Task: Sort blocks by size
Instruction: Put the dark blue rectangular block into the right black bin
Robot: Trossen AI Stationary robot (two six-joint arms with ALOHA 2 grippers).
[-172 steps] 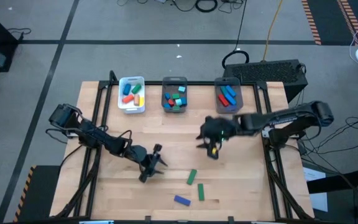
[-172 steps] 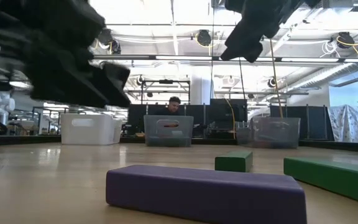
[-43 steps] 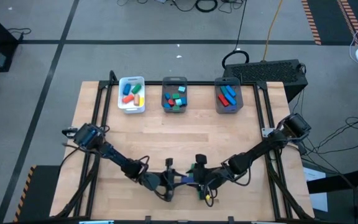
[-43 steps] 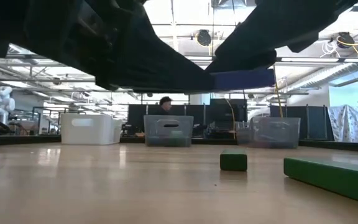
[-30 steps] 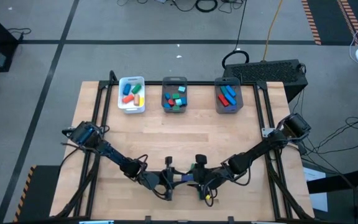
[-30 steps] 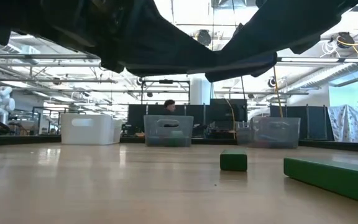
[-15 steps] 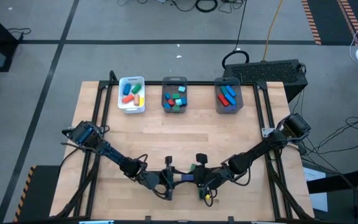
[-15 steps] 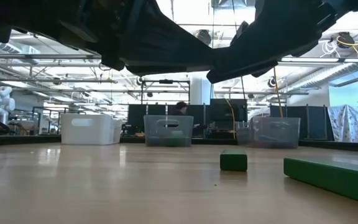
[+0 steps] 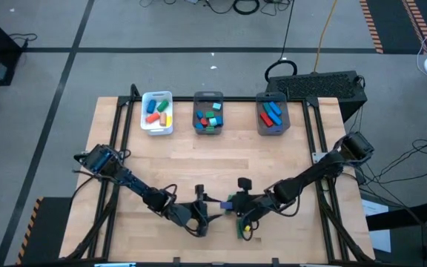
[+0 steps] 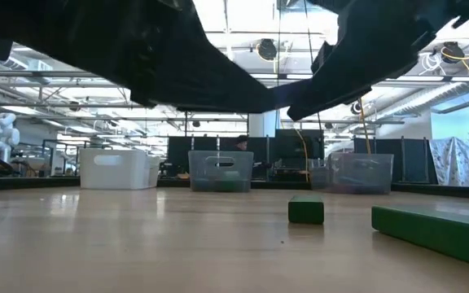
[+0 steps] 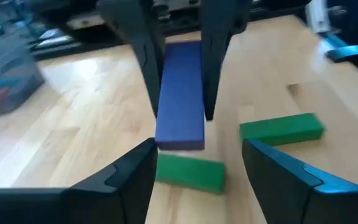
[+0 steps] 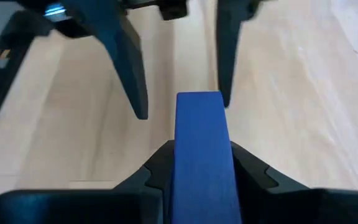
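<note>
A long blue block (image 11: 180, 93) hangs above the table near its front edge, between my two grippers (image 9: 223, 203). My right gripper (image 12: 199, 149) is shut on it. My left gripper (image 11: 197, 146) faces it and is open. Its fingers (image 12: 132, 68) stand on either side of the block's free end with a gap on both sides. Two green blocks (image 11: 189, 173) (image 11: 282, 129) lie flat on the wood below; they also show in the low view (image 10: 305, 210) (image 10: 434, 232). My right gripper pinches the blue block's two long sides (image 12: 199, 134) between its two fingers, at the end nearer the right arm. The block runs on ahead of the fingers toward my left gripper. It is lifted clear of the table, above a green block.
At the table's far edge stand a white tray (image 9: 157, 124) and two grey bins (image 9: 208, 95) (image 9: 272, 96), each with coloured blocks inside. The wood between the bins and the grippers is bare. A person sits beyond the table in the low view.
In the last moment my right gripper has tipped a little and drawn slightly toward the table's right with the blue block. My left arm has kept its place meanwhile.
</note>
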